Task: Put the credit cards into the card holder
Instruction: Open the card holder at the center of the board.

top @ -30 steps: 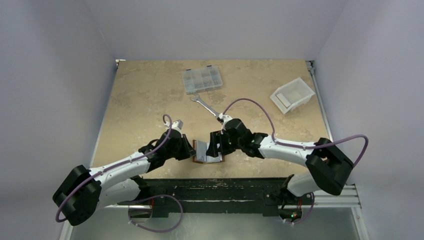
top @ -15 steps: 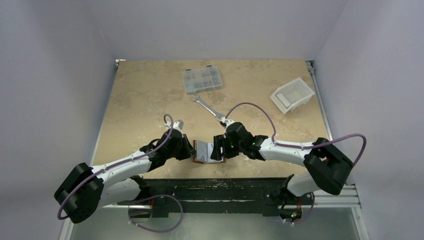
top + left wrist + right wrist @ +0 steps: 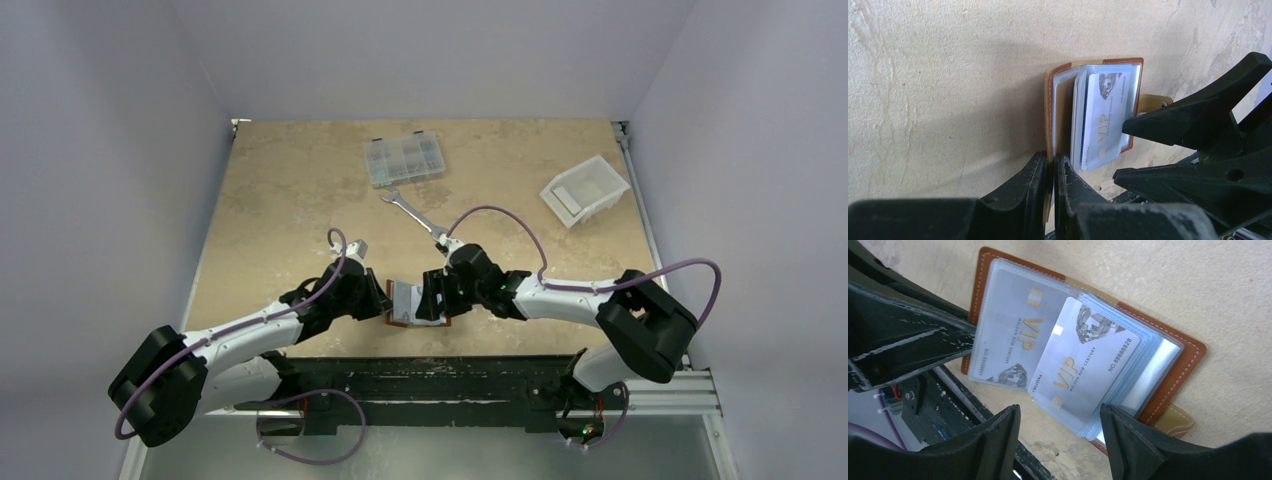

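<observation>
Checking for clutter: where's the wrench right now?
Top view: the wrench lies mid-table, just nearer than the clear compartment box and left of the white bin.

Overhead, my left gripper [image 3: 384, 301] and right gripper [image 3: 431, 300] cover the card holder [image 3: 405, 322] at both ends; print on the credit cards [image 3: 408, 300] too small to read.

Black two-finger left gripper [image 3: 386, 300], reaching toward 2 o'clock, is pinched tight; right gripper [image 3: 431, 299], reaching toward 9 o'clock, gapes apart.

Leather card holder [image 3: 1191, 361], glossy credit cards [image 3: 1083, 360]
</observation>
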